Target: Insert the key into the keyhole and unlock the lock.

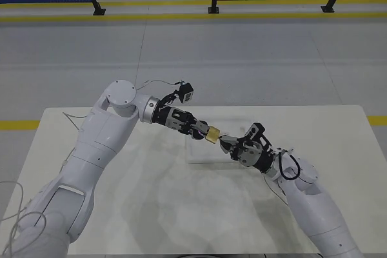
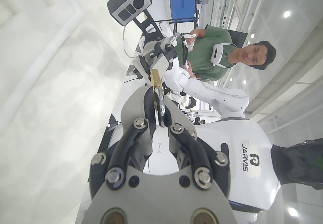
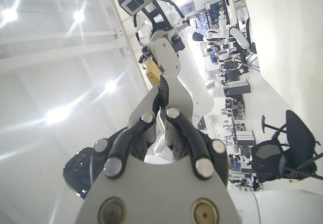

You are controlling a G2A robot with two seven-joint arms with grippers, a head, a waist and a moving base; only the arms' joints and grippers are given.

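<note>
A brass padlock [image 1: 212, 134] hangs in the air above the middle of the white table [image 1: 116, 193], held between my two grippers. My left gripper [image 1: 201, 131] is shut on its silver shackle [image 2: 159, 106], with the brass body [image 2: 156, 78] sticking out past the fingertips. From the opposite side my right gripper [image 1: 227, 140] comes close to the lock's free end and is shut on the key, which is almost wholly hidden between the black pads [image 3: 164, 91]. In the right wrist view the padlock [image 3: 153, 72] sits just beyond that gripper [image 3: 161, 83], its end face close to the fingertips.
A shallow, pale tray [image 1: 195, 155] lies on the table right under the two grippers. The table's far edge [image 1: 200, 108] runs just behind them, with grey floor beyond. Bare tabletop stretches to either side and toward the front.
</note>
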